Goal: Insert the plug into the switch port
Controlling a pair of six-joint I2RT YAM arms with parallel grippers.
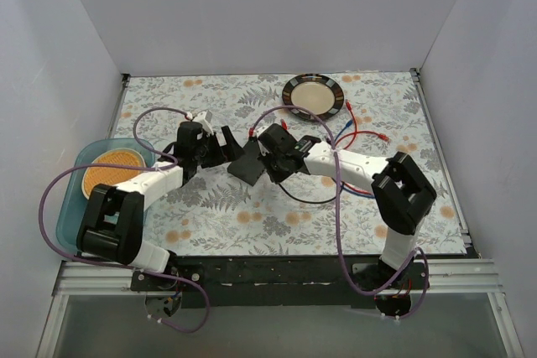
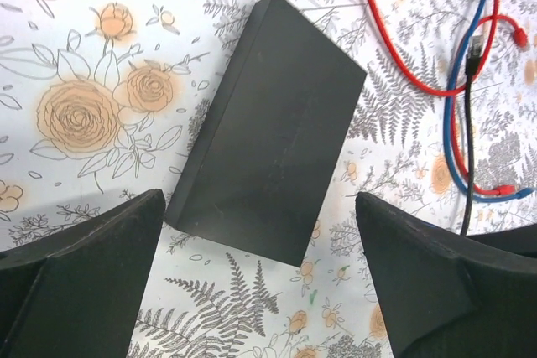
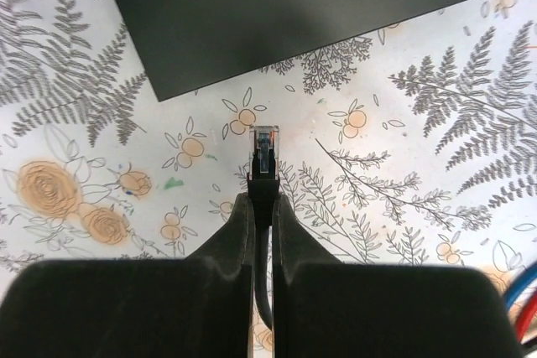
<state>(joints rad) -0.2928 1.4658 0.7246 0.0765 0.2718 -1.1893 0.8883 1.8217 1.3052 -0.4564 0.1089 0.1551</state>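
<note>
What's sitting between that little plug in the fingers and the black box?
Nothing but bare flowered tablecloth; the right wrist view shows the plug stopping short of the black box.

We cannot make out sockets on the black box (image 2: 268, 127); the right wrist view crops its far side. The rear of the plug (image 3: 264, 150) is hidden between the fingers of the right gripper (image 3: 262, 200). From overhead the plug is too small to find.
</note>
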